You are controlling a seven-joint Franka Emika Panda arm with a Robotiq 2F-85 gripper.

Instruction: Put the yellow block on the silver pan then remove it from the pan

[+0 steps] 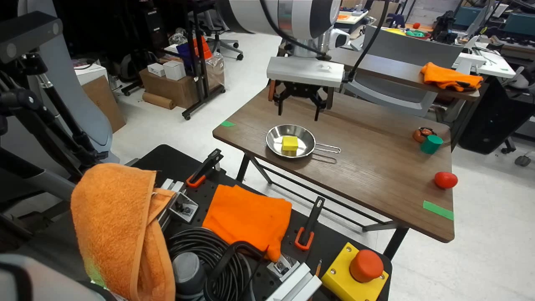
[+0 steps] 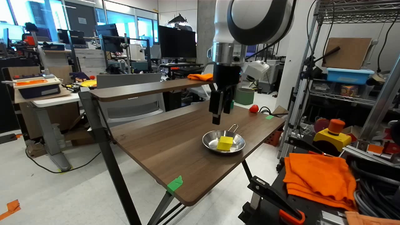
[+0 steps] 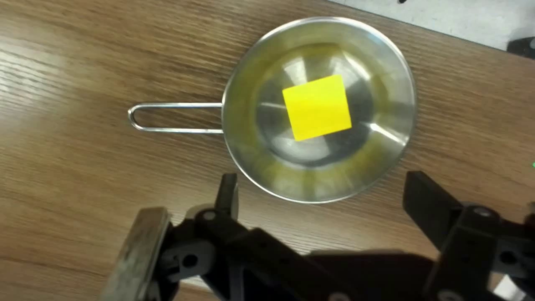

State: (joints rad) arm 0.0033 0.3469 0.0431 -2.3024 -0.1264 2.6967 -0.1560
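Note:
The small yellow block (image 1: 289, 143) sits inside the silver pan (image 1: 308, 141), near the middle of its bottom. In an exterior view the block (image 2: 225, 143) and the pan (image 2: 212, 139) also show. In the wrist view the block (image 3: 317, 108) lies flat and slightly turned in the pan (image 3: 309, 184), whose wire handle points left. My gripper (image 1: 298, 116) is open and empty, above the table and the pan. It also shows in an exterior view (image 2: 222, 117). In the wrist view its fingers (image 3: 321, 177) are wide apart, with the block beyond the fingertips, not between them.
The pan stands near an edge of the brown table (image 1: 368, 167). A green cup (image 1: 431, 144), an orange-black object (image 1: 422, 133) and a red round object (image 1: 445, 179) stand toward the table's far end. A raised shelf (image 1: 376, 67) runs along the back.

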